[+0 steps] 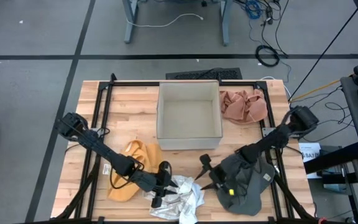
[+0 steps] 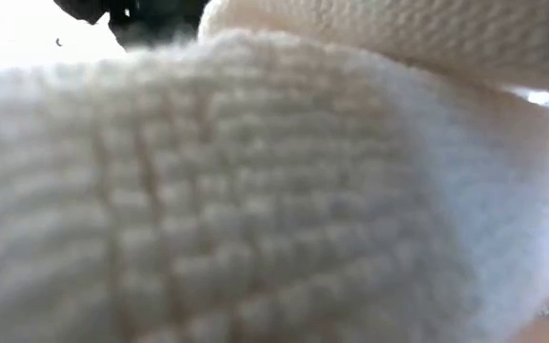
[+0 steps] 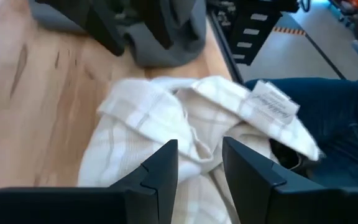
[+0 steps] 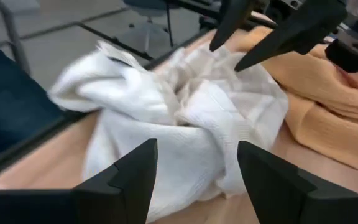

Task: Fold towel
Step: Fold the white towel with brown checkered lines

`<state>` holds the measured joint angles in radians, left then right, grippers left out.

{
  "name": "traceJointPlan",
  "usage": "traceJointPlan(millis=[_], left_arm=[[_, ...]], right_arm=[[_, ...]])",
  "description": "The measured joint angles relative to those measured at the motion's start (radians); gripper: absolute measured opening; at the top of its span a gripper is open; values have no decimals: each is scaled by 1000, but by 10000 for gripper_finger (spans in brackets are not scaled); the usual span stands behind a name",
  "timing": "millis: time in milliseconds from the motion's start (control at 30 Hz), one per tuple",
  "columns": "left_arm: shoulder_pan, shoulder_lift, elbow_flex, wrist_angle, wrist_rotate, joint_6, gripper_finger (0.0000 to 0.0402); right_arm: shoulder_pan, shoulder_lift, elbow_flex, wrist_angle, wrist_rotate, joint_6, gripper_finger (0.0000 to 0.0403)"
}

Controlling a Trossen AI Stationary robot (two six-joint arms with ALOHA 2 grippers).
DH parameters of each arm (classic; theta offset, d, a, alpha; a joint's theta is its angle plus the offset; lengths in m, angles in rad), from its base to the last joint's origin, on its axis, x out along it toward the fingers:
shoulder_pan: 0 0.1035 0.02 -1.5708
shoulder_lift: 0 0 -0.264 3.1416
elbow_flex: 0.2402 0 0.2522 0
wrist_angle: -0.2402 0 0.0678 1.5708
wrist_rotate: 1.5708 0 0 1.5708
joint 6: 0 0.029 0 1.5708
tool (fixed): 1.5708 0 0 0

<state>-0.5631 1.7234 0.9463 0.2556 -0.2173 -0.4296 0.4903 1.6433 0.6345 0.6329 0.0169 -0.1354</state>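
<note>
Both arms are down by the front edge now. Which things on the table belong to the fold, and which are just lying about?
In the job:
white towel, crumpled at the front edge
left gripper, open, at the towel
right gripper, open, beside the towel

Lying about:
yellow cloth
grey cloth
pink cloth
box

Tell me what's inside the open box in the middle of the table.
From above, the box shows only its bare pale floor and walls; nothing lies in it. The pink cloth sits outside, against its right wall. The strip just inside the near wall is hidden by that wall.
</note>
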Motion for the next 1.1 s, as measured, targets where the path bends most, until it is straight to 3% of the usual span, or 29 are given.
traceJointPlan(millis=[233, 400, 567, 1100], left_arm=[[20, 33, 0, 0, 16, -134, 133], [37, 92, 0, 11, 92, -220, 133], [52, 121, 0, 135, 123, -219, 133], [127, 139, 0, 173, 168, -268, 133]], right_arm=[[-15, 103, 76, -34, 71, -47, 212], [-25, 122, 87, -41, 92, -49, 212], [-24, 122, 87, -40, 91, -37, 212], [-24, 122, 87, -43, 106, -31, 212]])
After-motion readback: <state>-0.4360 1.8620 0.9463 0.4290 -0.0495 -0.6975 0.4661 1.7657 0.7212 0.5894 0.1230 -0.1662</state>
